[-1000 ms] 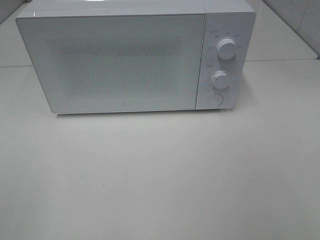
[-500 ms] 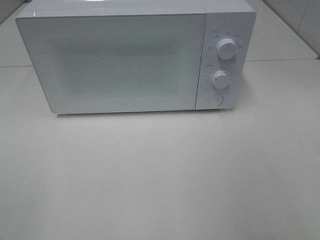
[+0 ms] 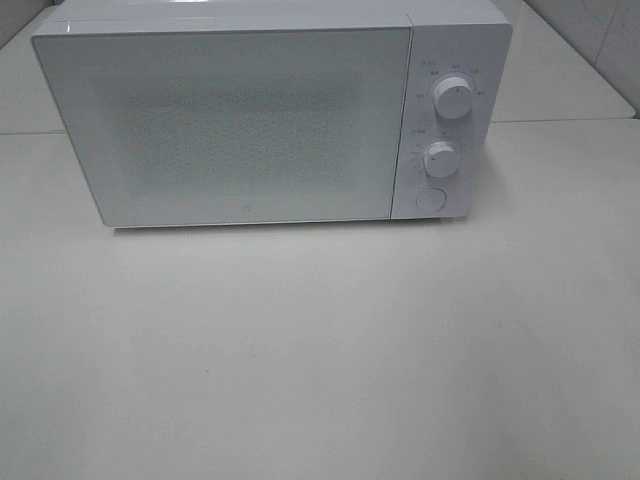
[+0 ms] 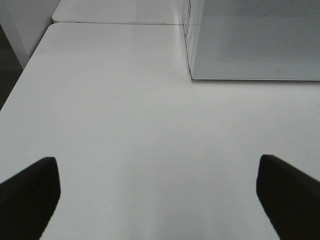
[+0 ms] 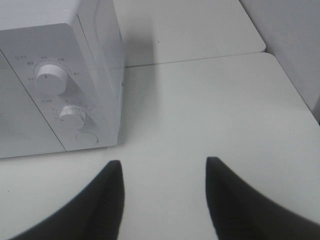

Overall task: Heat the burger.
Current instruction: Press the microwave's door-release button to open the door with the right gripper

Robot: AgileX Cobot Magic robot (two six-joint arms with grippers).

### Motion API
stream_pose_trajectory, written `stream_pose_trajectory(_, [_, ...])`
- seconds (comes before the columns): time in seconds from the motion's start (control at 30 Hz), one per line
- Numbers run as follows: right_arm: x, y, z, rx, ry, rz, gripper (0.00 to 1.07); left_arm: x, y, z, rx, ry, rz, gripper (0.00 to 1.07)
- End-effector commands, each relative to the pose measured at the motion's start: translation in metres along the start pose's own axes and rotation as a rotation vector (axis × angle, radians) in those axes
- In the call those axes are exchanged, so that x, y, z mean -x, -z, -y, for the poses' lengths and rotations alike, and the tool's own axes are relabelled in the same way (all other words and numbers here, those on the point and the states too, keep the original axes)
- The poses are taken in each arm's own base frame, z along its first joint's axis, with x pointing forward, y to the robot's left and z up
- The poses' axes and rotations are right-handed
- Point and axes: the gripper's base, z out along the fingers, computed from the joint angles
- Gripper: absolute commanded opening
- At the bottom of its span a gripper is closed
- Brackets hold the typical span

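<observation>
Exterior high view shows only the white microwave (image 3: 250, 120), door shut; the burger is in no picture, perhaps inside. The left gripper (image 4: 157, 167) is wide apart, the right gripper (image 5: 164, 162) half apart, both empty. I think the heating step remains: the right gripper must reach the lower knob (image 3: 441, 158).

the speckled white door (image 3: 235, 125) of the microwave (image 3: 400, 15) hides its inside. the print round the knobs (image 3: 453, 98) is too small to read. the left fingers (image 4: 30, 195) and right fingers (image 5: 100, 200) are cut off by their pictures' edges.
</observation>
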Motion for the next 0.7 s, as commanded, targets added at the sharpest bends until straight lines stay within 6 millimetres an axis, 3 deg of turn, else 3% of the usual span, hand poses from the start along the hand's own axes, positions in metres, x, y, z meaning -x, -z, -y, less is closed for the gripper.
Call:
stream_pose_trajectory(0.03, [-0.003,-0.013,-0.001,0.008,-0.030,0.041,0.31,0.000,-0.001,0.000,0.000,0.007,-0.006,1.00])
stream_pose_trajectory(0.07, [-0.003,-0.013,-0.001,0.008,-0.030,0.041,0.31,0.000,-0.001,0.000,0.000,0.007,-0.006,1.00])
stream_pose_trajectory(0.1, [-0.008,-0.020,-0.001,0.016,-0.057,0.052,0.20,0.000,-0.001,0.000,0.000,0.007,-0.006,1.00])
stream_pose_trajectory(0.17, [-0.011,-0.023,-0.002,0.022,-0.076,0.058,0.15,0.000,-0.001,0.000,0.000,0.007,-0.006,1.00])
stream_pose_trajectory(0.23, [-0.023,-0.033,-0.003,0.043,-0.158,0.088,0.00,0.000,-0.001,0.000,0.000,0.007,-0.006,1.00])
stream_pose_trajectory(0.47, [-0.041,-0.046,-0.005,0.084,-0.315,0.131,0.00,0.000,-0.001,0.000,0.000,0.007,-0.006,1.00])
stream_pose_trajectory(0.53, [-0.051,-0.051,-0.006,0.112,-0.499,0.138,0.00,0.000,-0.001,0.000,0.000,0.007,-0.006,1.00])
stream_pose_trajectory(0.63, [-0.054,-0.053,-0.006,0.124,-0.554,0.145,0.00,0.000,-0.001,0.000,0.000,0.007,-0.006,1.00])
stream_pose_trajectory(0.7, [-0.069,-0.060,-0.008,0.159,-0.797,0.125,0.00,0.000,-0.001,0.000,0.000,0.007,-0.006,1.00])
